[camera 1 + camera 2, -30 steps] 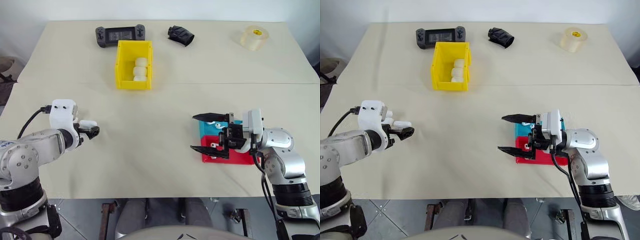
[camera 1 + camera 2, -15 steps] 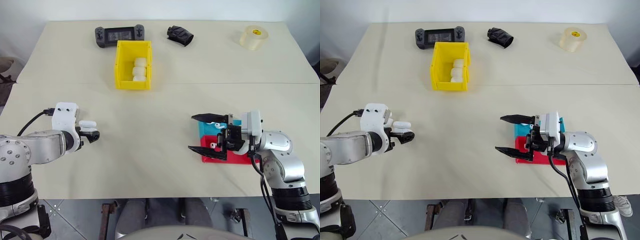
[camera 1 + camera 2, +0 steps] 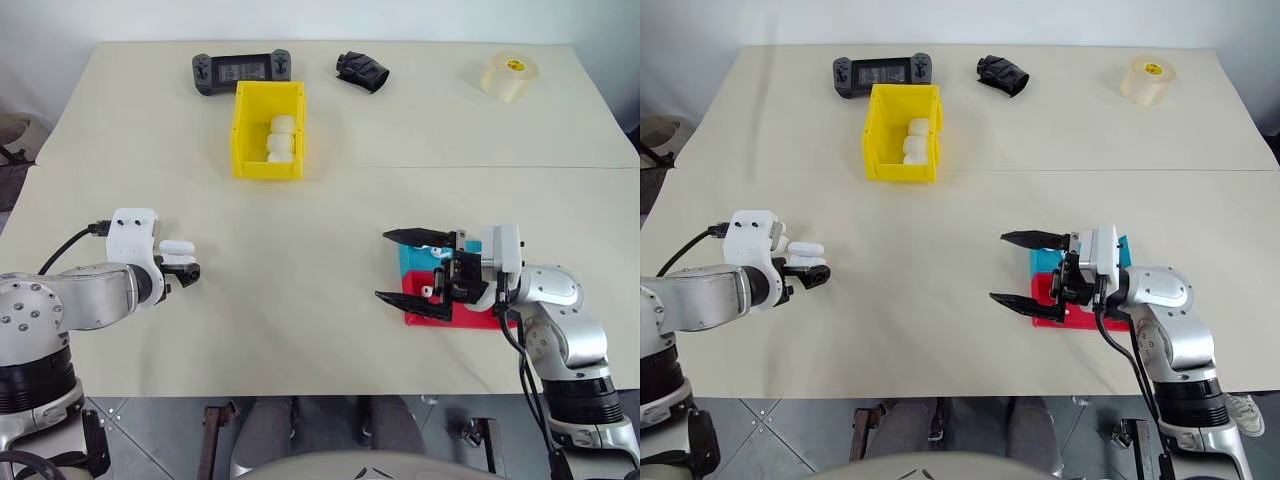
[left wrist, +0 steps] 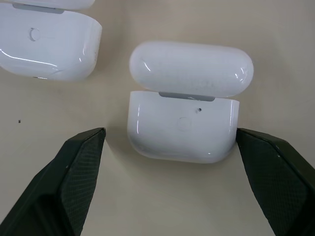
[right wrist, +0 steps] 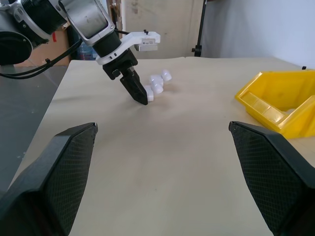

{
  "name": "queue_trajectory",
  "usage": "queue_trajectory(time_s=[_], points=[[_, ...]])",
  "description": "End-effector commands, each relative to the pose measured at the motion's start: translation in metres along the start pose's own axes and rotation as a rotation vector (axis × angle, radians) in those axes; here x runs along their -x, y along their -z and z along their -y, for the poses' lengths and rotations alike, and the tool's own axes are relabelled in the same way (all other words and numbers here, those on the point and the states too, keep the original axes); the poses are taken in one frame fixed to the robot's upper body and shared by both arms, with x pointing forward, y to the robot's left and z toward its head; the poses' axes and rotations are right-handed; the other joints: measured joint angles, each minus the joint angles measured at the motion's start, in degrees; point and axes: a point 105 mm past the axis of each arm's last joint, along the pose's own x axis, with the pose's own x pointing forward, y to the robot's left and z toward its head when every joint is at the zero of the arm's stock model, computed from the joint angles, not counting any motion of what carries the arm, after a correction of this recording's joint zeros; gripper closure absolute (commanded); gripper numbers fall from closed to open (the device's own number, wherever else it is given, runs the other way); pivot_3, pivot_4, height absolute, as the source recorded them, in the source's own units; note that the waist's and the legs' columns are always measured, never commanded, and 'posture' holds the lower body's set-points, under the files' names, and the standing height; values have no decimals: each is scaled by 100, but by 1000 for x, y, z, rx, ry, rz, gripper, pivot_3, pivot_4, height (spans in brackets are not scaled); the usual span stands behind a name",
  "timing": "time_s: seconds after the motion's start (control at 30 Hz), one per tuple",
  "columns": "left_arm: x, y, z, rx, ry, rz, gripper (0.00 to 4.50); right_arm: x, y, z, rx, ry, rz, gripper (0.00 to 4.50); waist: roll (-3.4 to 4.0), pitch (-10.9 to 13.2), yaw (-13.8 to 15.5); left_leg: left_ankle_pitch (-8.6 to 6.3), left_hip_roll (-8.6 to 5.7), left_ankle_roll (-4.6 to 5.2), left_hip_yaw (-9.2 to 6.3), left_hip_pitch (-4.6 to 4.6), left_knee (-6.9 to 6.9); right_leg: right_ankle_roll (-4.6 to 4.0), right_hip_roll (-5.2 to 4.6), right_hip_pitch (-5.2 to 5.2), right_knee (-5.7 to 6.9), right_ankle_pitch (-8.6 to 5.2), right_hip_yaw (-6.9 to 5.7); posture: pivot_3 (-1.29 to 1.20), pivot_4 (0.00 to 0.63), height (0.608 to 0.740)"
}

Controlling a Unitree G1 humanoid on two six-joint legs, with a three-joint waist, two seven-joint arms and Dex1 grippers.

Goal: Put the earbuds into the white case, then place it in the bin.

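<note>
A white case (image 4: 183, 129) lies on the table with its lid flipped open and its hinge side toward my left wrist camera. My left gripper (image 4: 170, 131) is open, one black finger (image 4: 64, 182) on each side of the case, the far-side finger close against it. In the head view this case (image 3: 175, 247) sits just past the left gripper (image 3: 187, 270). The earbuds (image 3: 437, 252) rest in the small trays at the right. My right gripper (image 3: 382, 266) hovers open and empty over the trays' left edge. The yellow bin (image 3: 243, 130) stands at the back and holds white cases (image 3: 281, 140).
A second white case (image 4: 47, 42) lies close beside the first. A teal tray (image 3: 408, 258) and a red tray (image 3: 470, 318) sit under the right arm. A game controller (image 3: 241, 70), a black object (image 3: 362, 70) and a tape roll (image 3: 508, 76) line the far edge.
My left wrist has turned a little while staying beside the white case. The right arm and the other things have kept still.
</note>
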Motion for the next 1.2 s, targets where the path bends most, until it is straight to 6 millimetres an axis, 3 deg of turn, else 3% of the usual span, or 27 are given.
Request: queue_trajectory(time_s=[0.03, 0.1, 0.53, 0.63, 0.77, 0.93, 1.07, 1.2], points=[[-3, 2, -2, 10, -15, -13, 937, -3, -10, -3, 34, -12, 35, 0, 0, 0, -1, 0, 0, 0, 0, 0, 0, 0, 0, 0, 0, 0, 0, 0, 150, 740], [-3, 2, -2, 14, -16, -11, 1596, -3, -10, -3, 35, -9, 35, 0, 0, 0, -4, 0, 0, 0, 3, 1, 0, 0, 0, 0, 0, 0, 2, 0, 150, 740], [-1, 3, -6, 19, -23, 7, 1596, -1, -9, -1, 36, 1, 32, 0, 0, 0, -6, 0, 1, -1, 6, 4, -2, 0, 1, 0, 0, 0, 5, 0, 150, 740], [7, -13, 1, 6, 41, 120, 1596, -1, -9, -1, 35, 3, 28, 0, 0, 0, -8, 0, 1, -2, 9, 4, -3, -1, 3, 0, 0, 0, 4, 0, 150, 740], [23, -26, 11, -45, 161, 274, 1596, 2, -9, 0, 32, 10, 21, 0, 0, 0, -15, -2, 2, -4, 14, 1, -10, -2, 4, -2, -16, -1, 4, 0, 150, 740], [55, -33, 46, -253, 491, 530, 1596, 6, -10, 3, 39, 14, 4, 0, 2, 1, -24, -4, 6, -7, 26, -5, -19, -2, 5, -1, -47, -1, 5, 0, 150, 740], [62, -36, 45, -308, 584, 648, 1596, 9, -11, 6, 48, 34, -8, 0, 4, 3, -17, -4, 13, -7, 37, -5, -22, -7, 11, 0, -74, -4, 5, 0, 150, 740], [71, -32, 69, -473, 787, 745, 1596, 17, -13, 6, 54, 59, -29, 0, 4, 3, 15, -7, 10, 0, 39, -8, -20, -6, 7, 3, -72, -3, 4, 0, 150, 740]])
